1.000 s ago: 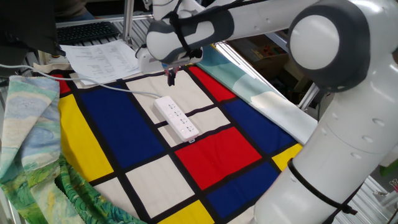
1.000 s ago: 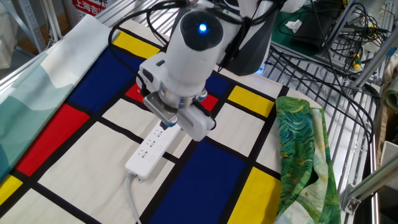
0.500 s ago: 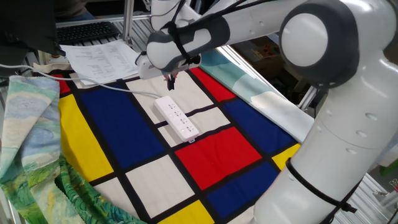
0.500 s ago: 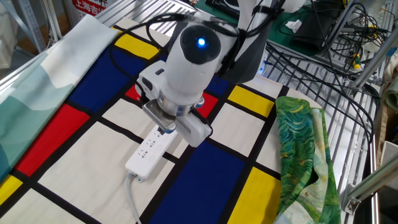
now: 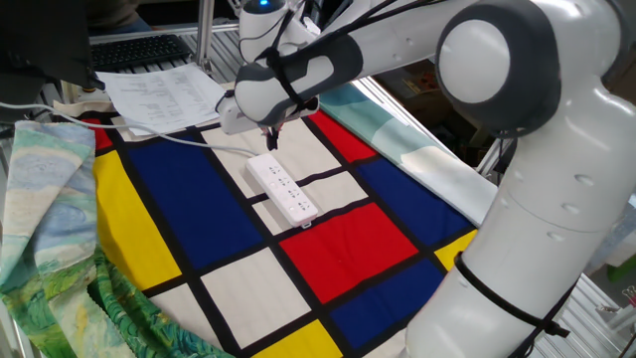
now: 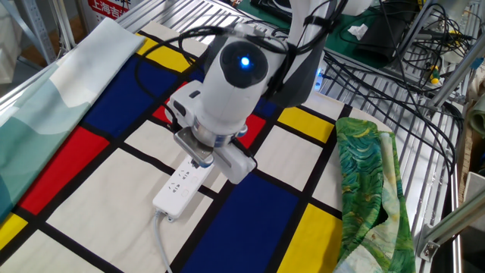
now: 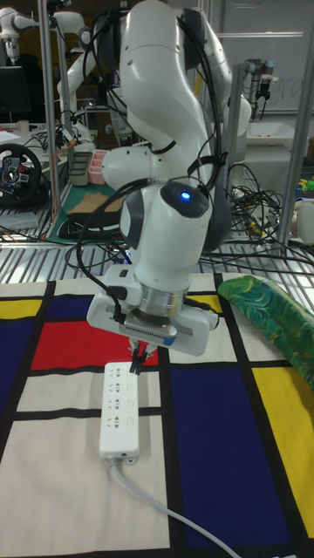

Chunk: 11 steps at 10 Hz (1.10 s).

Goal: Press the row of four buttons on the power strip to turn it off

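Since a second ago the gripper (image 5: 271, 136) has come down toward the middle of the power strip (image 5: 282, 187).

One fixed view: the strip lies flat on a white panel of the checked cloth (image 5: 348, 244), fingertips just above it.

The other fixed view: the tips just show below the wrist, which hides the strip's (image 6: 182, 185) far half.

Tall fixed view: the tips (image 7: 137, 362) appear beside the strip's (image 7: 122, 408) far end; gap or contact cannot be told, nothing held. The four buttons are small but visible along its top.

Judgement: light, rigid, slippery plastic; press straight down, no grasp needed.
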### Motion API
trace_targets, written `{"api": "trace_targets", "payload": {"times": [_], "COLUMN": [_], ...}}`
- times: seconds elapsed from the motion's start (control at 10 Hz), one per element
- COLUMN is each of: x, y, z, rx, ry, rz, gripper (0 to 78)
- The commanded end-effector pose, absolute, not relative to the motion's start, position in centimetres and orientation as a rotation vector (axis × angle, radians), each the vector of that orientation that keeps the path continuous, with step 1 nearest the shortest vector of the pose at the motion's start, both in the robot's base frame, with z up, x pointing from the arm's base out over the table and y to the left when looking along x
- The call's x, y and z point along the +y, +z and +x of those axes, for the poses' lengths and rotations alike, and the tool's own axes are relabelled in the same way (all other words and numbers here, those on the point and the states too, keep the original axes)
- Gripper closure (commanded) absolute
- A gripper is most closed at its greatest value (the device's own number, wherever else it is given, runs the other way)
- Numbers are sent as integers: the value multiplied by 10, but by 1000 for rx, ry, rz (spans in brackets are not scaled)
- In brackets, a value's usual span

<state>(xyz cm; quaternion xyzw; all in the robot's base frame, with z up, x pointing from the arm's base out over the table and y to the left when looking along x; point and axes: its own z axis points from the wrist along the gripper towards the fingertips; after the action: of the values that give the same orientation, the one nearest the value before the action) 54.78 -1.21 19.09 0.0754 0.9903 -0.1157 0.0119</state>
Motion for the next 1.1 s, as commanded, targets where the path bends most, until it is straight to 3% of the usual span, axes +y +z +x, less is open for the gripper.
{"api": "trace_targets", "payload": {"times": [0.1,1.1], "x": [-15,-21], "y": [180,147], "z": [551,560], "rx": [3082,3067], "ry": [-372,-397], "rz": [231,204], "gripper": [776,776]}}
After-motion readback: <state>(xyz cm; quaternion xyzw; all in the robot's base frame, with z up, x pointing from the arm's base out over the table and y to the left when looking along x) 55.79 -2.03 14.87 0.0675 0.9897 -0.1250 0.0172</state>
